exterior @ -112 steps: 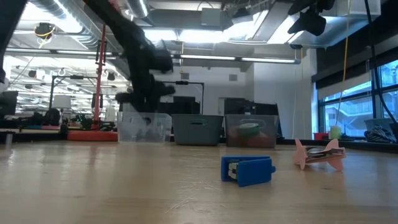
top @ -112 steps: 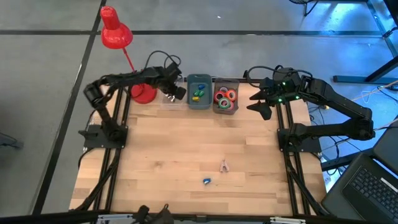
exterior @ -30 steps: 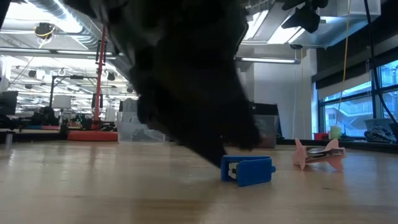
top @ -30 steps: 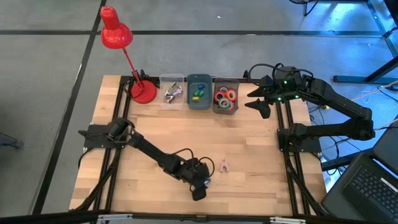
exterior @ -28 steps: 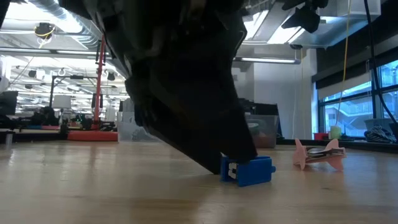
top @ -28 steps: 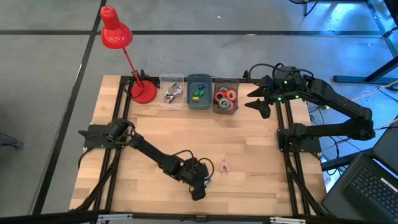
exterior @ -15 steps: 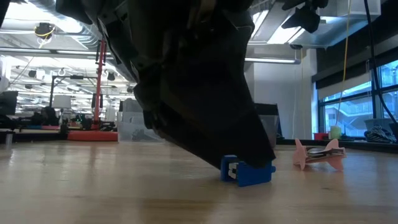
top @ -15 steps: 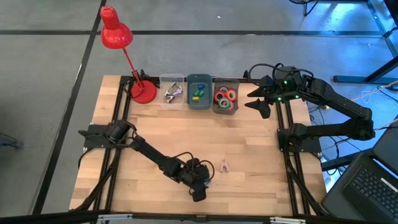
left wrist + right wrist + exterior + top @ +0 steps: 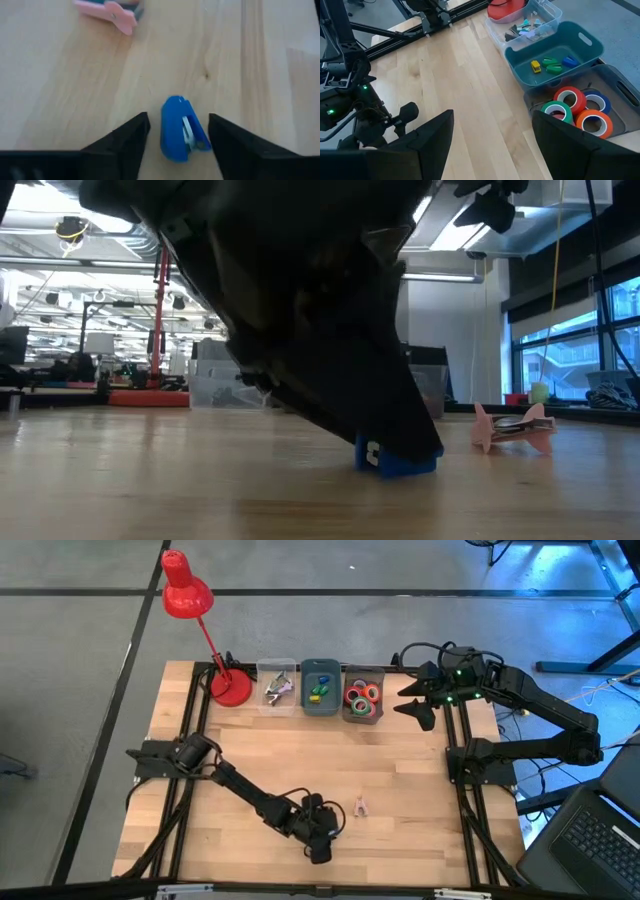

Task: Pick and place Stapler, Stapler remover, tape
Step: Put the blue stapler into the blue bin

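Left gripper (image 9: 177, 131) spread, straddling blue stapler (image 9: 179, 129) on front of table (image 9: 420, 780). We'd settle lower, centre it, then pinch squarely. Right gripper (image 9: 492, 127) spread, idle near bins.

- Left gripper (image 9: 177, 131), fingers spread, straddles the stapler (image 9: 179, 129) at the table's (image 9: 400, 790) six o'clock edge.
- Staple remover (image 9: 360, 806) lies at the stapler's two o'clock.
- Tape (image 9: 575, 111) fills the rightmost bin (image 9: 363, 714) at twelve o'clock.

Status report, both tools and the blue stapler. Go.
Left tool open, low over the table, fingers either side of blue stapler. Right tool open, parked near the bins. Pink staple remover lies close by, clear of the grasp.
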Motion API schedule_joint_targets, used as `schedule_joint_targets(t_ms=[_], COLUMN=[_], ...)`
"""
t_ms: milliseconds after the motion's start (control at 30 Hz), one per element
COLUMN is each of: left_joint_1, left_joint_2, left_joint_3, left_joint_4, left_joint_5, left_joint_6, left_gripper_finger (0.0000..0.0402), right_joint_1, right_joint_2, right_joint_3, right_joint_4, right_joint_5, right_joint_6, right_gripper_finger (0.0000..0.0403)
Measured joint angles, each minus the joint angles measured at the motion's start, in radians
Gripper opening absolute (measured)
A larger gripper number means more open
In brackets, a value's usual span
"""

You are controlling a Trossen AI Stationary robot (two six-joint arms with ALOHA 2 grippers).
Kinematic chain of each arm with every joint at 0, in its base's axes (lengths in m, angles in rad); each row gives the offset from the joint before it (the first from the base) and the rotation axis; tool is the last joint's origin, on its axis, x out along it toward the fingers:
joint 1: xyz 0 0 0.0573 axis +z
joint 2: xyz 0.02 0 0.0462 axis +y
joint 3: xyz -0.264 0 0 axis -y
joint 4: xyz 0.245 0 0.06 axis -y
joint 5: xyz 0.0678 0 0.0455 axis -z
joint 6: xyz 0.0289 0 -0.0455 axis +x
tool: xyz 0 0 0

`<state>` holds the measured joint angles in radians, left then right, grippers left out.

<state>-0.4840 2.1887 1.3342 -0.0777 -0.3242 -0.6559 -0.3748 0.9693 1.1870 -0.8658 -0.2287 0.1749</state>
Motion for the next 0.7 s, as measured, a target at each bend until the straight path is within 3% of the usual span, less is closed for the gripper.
schedule_joint_targets(t_ms=[233,467,700], left_joint_1=[-0.002,0.031,0.155], left_joint_2=[0.004,-0.056,-0.252], left_joint_3=[-0.003,-0.009,-0.009], left_joint_4=[0.015,-0.006,-0.228], left_joint_5=[-0.034,0.048,0.031], left_joint_6=[-0.009,0.018,0.081], left_gripper_finger=[0.0052,0.0052,0.0052], right_joint_1=[0.000,0.000,0.000], right_joint_2=[0.000,0.000,0.000], right_joint_3=[0.000,0.000,0.000], right_joint_4=[0.000,0.000,0.002], right_joint_5=[0.000,0.000,0.000], right_joint_6=[0.000,0.001,0.005], right_gripper_finger=[0.0273,0.0273,0.0273])
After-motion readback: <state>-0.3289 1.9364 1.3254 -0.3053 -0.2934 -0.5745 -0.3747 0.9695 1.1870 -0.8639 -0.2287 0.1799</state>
